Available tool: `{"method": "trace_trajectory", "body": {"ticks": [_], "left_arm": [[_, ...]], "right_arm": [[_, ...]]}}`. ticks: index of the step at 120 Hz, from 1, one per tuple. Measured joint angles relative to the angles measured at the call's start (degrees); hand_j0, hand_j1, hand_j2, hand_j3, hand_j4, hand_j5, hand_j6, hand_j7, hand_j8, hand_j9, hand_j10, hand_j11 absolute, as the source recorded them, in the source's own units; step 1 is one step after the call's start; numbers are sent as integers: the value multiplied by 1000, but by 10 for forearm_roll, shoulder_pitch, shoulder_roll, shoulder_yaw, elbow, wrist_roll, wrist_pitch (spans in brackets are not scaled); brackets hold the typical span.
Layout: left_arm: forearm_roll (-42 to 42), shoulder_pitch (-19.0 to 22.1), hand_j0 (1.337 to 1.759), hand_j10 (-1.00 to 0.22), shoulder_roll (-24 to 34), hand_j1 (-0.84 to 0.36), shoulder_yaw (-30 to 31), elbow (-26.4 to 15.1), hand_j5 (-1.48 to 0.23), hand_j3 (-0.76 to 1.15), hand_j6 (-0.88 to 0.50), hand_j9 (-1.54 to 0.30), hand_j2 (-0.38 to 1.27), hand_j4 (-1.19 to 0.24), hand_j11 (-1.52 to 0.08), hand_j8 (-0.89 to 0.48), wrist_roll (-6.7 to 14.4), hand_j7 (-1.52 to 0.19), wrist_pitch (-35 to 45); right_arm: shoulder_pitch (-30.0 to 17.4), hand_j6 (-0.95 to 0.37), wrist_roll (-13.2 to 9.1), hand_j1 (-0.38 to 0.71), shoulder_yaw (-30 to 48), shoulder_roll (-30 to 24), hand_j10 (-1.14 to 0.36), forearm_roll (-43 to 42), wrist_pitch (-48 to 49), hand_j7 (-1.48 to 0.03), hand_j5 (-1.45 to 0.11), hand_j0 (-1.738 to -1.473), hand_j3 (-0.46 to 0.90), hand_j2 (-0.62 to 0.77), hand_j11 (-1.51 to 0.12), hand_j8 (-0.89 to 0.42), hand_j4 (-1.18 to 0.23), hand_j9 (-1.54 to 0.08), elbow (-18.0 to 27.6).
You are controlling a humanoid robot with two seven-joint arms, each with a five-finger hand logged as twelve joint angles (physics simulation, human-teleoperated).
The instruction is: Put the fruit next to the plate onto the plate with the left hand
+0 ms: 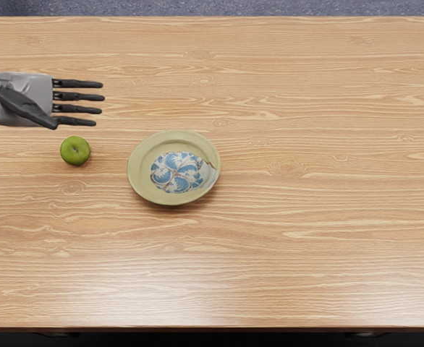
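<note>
Grey robot hand, slender black fingers

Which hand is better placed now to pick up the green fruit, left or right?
Left. The left hand is open, close to the green apple, which lies left of the plate. The right hand is not in view.

Light wooden table filling nearly the whole view, grain running left to right, small knots in the boards, strip of grey-blue floor beyond its far edge, narrow dark band under its near edge.
</note>
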Motion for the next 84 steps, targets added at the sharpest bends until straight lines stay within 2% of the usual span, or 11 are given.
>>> {"method": "trace_trajectory", "body": {"ticks": [28,36,44,58,69,78,84], "left_arm": [[2,-4,1658,0,12,345,-1,-26,-3,0,1,-3,-1,0,-3,0,0,-3,0],[34,-8,1658,-1,10,345,-8,-29,-3,0,0,-3,-1,0,-3,0,0,-3,0],[107,-10,1658,-1,5,344,-32,-44,-4,0,0,-4,-1,-1,-4,-1,0,-4,0],[293,-14,1658,-3,9,343,-77,-120,-5,0,-3,-5,0,-3,-5,-3,0,-5,32],[458,-8,1658,-5,-9,343,-86,-178,-6,0,-5,-6,0,-5,-6,-5,0,-6,122],[580,-5,1658,-18,-42,330,-82,-206,-21,0,-18,-21,3,-18,-21,-18,0,-21,186],[647,23,1658,-33,-47,312,-80,-218,-40,0,-34,-40,6,-33,-40,-34,0,-40,214]], "right_arm": [[1,0,0,-349,-1,0,0,-1,0,0,0,-1658,0,0,0,0,0,0,0],[2,0,0,-349,-2,0,0,-1,-1,0,0,-1658,0,0,0,0,0,0,0],[4,0,0,-349,-2,0,0,-2,-1,0,0,-1658,0,0,0,0,0,0,0],[7,0,0,-349,-2,0,0,-1,-1,0,0,-1658,0,0,0,0,0,0,0],[8,0,0,-349,-2,0,0,-1,-1,0,0,-1658,0,0,0,0,0,0,0],[9,0,0,-349,-2,0,0,-1,-1,0,0,-1658,0,0,0,0,0,0,0],[9,0,0,-349,-2,0,0,-1,-1,0,0,-1658,0,0,0,0,0,0,0]]}}
